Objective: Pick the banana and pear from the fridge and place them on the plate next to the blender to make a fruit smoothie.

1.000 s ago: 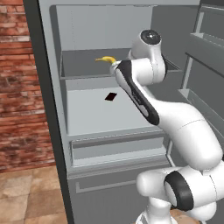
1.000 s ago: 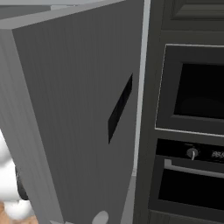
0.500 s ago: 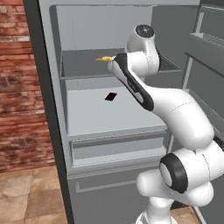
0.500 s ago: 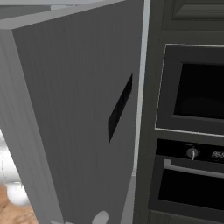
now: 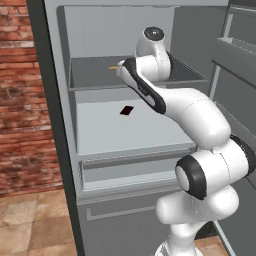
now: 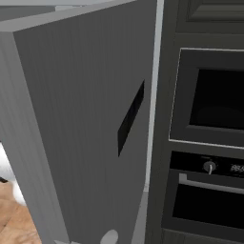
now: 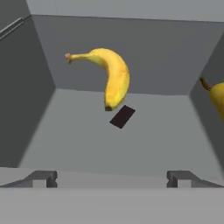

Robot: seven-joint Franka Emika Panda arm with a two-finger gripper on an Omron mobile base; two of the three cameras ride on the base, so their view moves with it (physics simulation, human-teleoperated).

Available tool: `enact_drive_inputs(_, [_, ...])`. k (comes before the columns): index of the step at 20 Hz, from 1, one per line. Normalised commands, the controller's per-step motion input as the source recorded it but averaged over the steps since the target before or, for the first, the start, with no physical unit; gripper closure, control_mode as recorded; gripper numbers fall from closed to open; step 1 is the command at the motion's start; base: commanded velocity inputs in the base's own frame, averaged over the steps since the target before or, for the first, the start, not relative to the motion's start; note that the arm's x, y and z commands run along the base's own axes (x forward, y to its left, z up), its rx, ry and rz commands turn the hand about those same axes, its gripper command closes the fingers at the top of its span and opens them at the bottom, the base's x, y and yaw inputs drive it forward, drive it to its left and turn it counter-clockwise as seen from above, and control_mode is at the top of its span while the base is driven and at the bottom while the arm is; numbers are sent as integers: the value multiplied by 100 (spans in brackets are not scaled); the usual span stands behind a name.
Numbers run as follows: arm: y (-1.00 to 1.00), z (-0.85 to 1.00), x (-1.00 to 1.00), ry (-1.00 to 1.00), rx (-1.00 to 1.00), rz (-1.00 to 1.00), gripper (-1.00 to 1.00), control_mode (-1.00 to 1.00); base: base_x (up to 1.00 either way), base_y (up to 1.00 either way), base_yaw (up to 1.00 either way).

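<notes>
The gripper (image 7: 111,177) is being held wide apart inside the fridge (image 5: 60,150), with nothing gripped or touched between its fingertips (image 7: 43,178). The banana (image 7: 109,76) is being seen ahead of it on a pale shelf, well apart from the fingers. The pear (image 7: 217,98) is being glimpsed at the right edge.

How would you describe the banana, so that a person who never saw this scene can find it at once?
Look into the open grey fridge, at its upper shelf. There the banana lies ahead of the open end effector, near the back wall, above a small dark square on the level below. It is slim, long and curved, while the pear at the shelf's side is plumper.
</notes>
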Motion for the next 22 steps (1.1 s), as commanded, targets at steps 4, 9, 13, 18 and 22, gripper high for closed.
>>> enact_drive_inputs(4, [2, 0, 52, 0, 0, -1, -100, -100, 0, 0, 0])
enact_drive_inputs(9, [0, -6, 45, 1, 0, -3, -100, -100, 0, 0, 0])
enact_drive_inputs(13, [0, -12, 46, 1, 0, -2, -100, -100, 0, 0, 0])
enact_drive_inputs(18, [0, -23, 42, 2, 0, -1, -100, -100, 0, 0, 0])
enact_drive_inputs(22, [0, -19, 43, 1, 0, 0, -100, -100, 0, 0, 0])
